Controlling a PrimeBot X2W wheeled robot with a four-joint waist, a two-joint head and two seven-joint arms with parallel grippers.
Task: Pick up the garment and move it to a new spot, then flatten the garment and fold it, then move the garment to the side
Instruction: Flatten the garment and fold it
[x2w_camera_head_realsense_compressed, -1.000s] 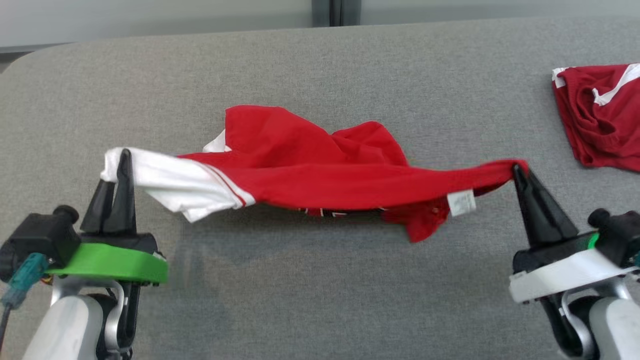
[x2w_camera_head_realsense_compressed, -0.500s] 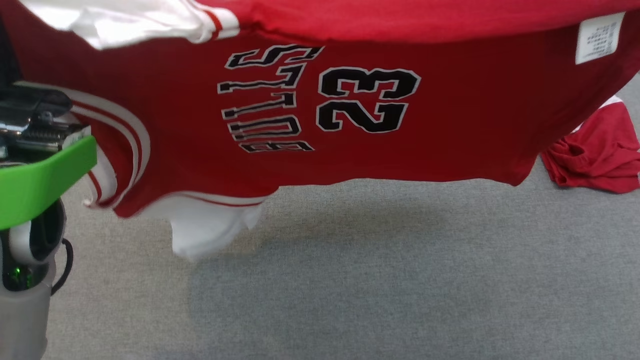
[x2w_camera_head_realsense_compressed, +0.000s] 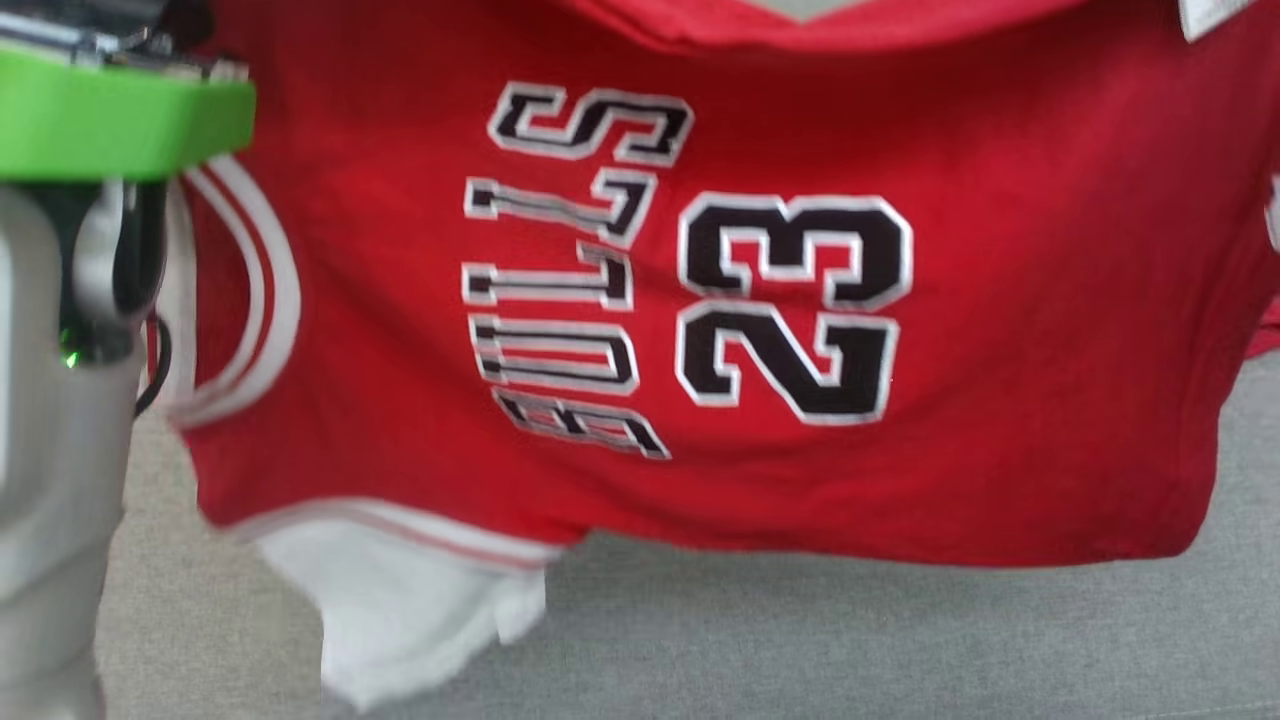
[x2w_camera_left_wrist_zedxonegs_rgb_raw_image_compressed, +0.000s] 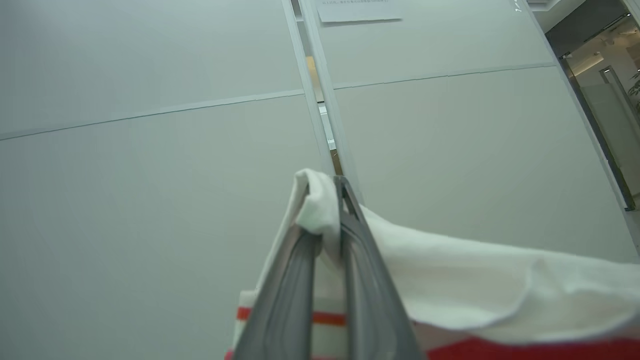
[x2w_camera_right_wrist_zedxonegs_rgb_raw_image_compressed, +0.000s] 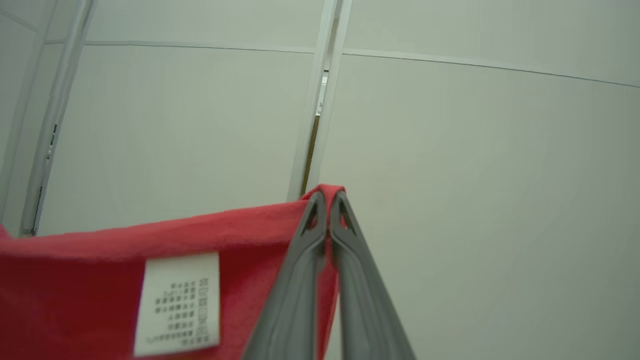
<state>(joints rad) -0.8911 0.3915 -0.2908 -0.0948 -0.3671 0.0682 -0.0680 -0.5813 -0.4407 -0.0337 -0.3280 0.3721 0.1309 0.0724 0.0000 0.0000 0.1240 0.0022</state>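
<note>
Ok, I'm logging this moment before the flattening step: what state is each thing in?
jersey: held up by two edges, hanging spread out, not folded, print turned sideways.
left gripper: shut on the jersey's white edge.
right gripper: shut on the jersey's red edge.
label: exposed, lying against the red cloth.

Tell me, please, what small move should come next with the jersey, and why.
With the left gripper shut on the white sleeve and the right gripper on a red corner, the jersey hangs spread above the grey surface; probably lower both together, keeping it taut, to lay it flat.
</note>
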